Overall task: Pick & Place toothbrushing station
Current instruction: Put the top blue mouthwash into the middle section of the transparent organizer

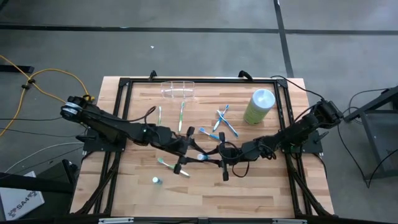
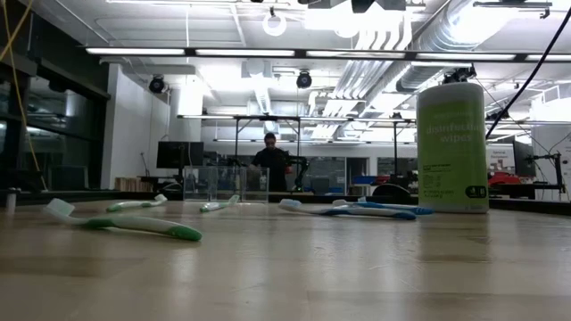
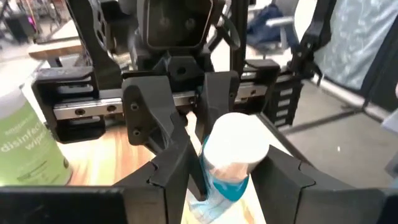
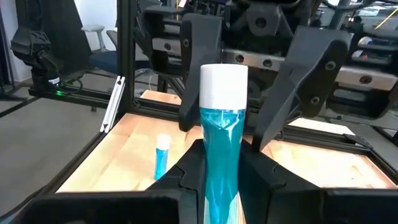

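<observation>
Your right gripper (image 4: 221, 163) is clamped on a blue toothpaste tube (image 4: 221, 149); your left gripper (image 3: 221, 171) is part open around its capped end (image 3: 235, 140).

Pale wood tabletop (image 1: 249, 186), planked and smooth with a soft sheen; clear glossy plastic holder (image 1: 178, 89); matt black gripper fingers (image 4: 314, 68); a glossy translucent blue tube (image 4: 222, 155) with smooth white plastic cap.
</observation>
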Robot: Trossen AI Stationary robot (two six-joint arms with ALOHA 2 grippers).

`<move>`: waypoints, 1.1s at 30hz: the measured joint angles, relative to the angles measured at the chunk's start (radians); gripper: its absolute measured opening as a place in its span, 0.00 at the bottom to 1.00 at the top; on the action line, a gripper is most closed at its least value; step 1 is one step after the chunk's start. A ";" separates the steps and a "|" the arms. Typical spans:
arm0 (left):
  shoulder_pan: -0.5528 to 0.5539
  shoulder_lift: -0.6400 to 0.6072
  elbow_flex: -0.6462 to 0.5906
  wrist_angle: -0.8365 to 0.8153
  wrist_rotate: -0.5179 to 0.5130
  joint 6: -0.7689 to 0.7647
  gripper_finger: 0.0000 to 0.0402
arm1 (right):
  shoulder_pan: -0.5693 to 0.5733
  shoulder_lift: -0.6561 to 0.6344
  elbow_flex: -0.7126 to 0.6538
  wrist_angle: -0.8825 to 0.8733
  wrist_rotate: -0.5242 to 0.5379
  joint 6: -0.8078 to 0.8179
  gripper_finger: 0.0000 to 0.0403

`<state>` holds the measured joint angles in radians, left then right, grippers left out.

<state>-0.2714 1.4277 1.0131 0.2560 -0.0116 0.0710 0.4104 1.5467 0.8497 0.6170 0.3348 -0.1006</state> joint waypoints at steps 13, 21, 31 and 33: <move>0.025 0.018 0.186 -0.383 0.001 -0.035 0.38 | -0.016 0.000 -0.001 -0.007 -0.012 0.005 0.14; 0.035 0.056 0.263 -0.510 0.014 -0.043 0.38 | -0.032 0.001 -0.003 -0.020 -0.031 0.023 0.14; 0.046 0.056 0.266 -0.552 -0.002 -0.133 0.38 | -0.036 0.002 -0.003 -0.023 -0.015 0.023 0.14; 0.047 0.056 0.266 -0.558 -0.004 -0.148 0.38 | -0.042 0.002 -0.003 -0.023 -0.017 0.023 0.14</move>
<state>-0.2249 1.4837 1.2793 -0.3024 -0.0154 -0.0765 0.3681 1.5490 0.8467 0.5935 0.3180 -0.0776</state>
